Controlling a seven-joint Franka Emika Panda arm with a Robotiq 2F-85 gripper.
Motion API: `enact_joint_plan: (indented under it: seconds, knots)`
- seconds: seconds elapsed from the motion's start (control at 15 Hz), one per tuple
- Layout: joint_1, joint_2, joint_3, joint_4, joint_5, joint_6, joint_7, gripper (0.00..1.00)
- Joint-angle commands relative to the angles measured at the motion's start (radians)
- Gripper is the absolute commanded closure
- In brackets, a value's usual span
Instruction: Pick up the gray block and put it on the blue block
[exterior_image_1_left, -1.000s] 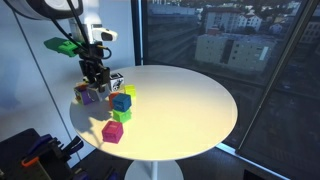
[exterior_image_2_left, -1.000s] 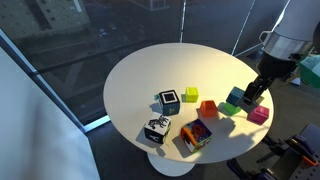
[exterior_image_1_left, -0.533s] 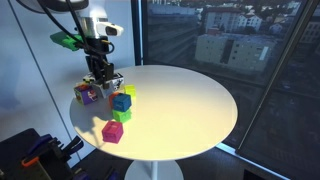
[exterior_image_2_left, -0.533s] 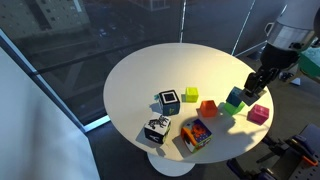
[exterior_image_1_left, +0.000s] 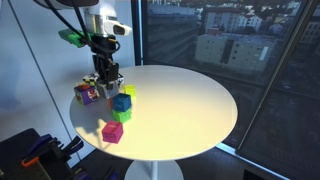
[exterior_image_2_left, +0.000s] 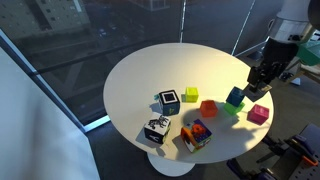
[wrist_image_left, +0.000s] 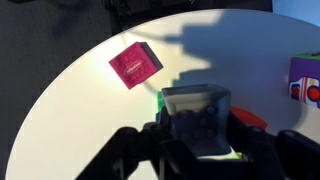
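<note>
My gripper (wrist_image_left: 197, 128) is shut on the gray block (wrist_image_left: 196, 104), which fills the jaws in the wrist view. In both exterior views the gripper (exterior_image_1_left: 108, 80) (exterior_image_2_left: 257, 84) hangs a little above the white round table (exterior_image_1_left: 190, 100), close beside the blue block (exterior_image_1_left: 121, 101) (exterior_image_2_left: 236, 97). The blue block sits on top of a green block (exterior_image_1_left: 119, 114) (exterior_image_2_left: 228, 109). In the wrist view the blue block is hidden under the held block; only a sliver of green (wrist_image_left: 160, 98) shows.
A pink block (exterior_image_1_left: 112, 131) (exterior_image_2_left: 259, 114) (wrist_image_left: 135, 67) lies near the table edge. A red block (exterior_image_2_left: 208, 108), a yellow-green block (exterior_image_2_left: 192, 94), a multicoloured cube (exterior_image_2_left: 196, 134) (exterior_image_1_left: 87, 93) and two white cubes with black marks (exterior_image_2_left: 156, 130) (exterior_image_2_left: 169, 101) stand nearby.
The gripper has risen from the table with the gray block in its jaws and shifted slightly toward the blue block. The other blocks have not moved.
</note>
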Motion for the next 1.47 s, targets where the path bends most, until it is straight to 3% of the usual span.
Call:
enact_joint_plan:
  seconds: [0.0,0.6,1.4]
  knots:
    - [-0.011,0.058,-0.015,0.075,-0.01,-0.048,0.028,0.72]
    - [-0.006,0.146,-0.021,0.145,-0.001,-0.026,0.046,0.72]
    - [-0.001,0.201,-0.024,0.152,-0.004,0.027,0.046,0.72]
